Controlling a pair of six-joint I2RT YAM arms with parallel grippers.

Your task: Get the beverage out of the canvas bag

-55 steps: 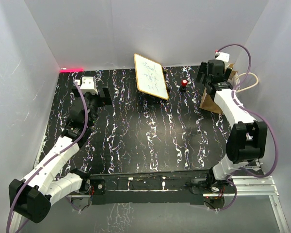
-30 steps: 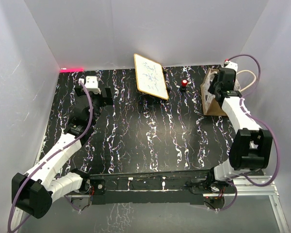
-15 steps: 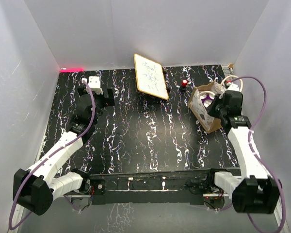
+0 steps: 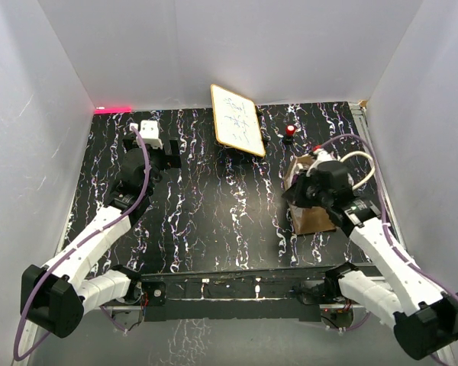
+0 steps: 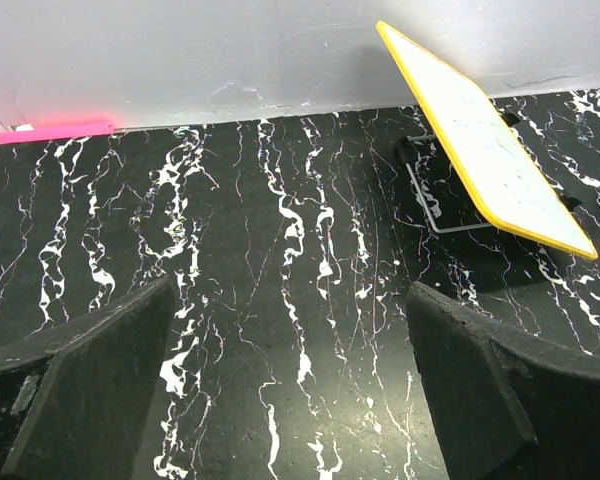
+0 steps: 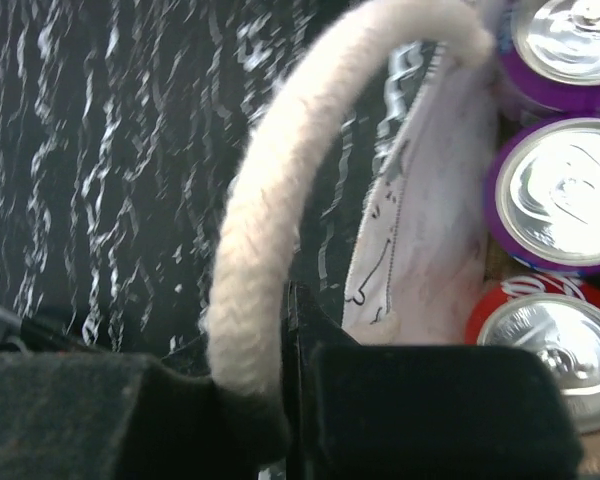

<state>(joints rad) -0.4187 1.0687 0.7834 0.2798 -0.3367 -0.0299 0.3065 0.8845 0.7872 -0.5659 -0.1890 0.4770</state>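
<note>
The tan canvas bag (image 4: 311,217) stands on the black marbled table at centre right, under my right wrist. My right gripper (image 6: 290,400) is shut on one cream rope handle (image 6: 280,190) of the bag, which arches up from between the fingers. Past the bag's pale inner wall (image 6: 430,200), beverage cans stand upright inside: two purple cans (image 6: 565,190) and a red one (image 6: 545,350). In the top view my right gripper (image 4: 311,181) covers the bag's mouth. At the far left my left gripper (image 5: 290,380) hangs open over bare table, holding nothing.
A wood-framed whiteboard (image 4: 237,120) leans on a stand at the back centre, also in the left wrist view (image 5: 490,165). A small red object (image 4: 290,130) sits right of it, just behind the bag. A pink strip (image 4: 113,109) lies along the back left wall.
My right arm has pulled the bag by its handle from the far right corner toward the near centre right. The left arm has barely moved.
</note>
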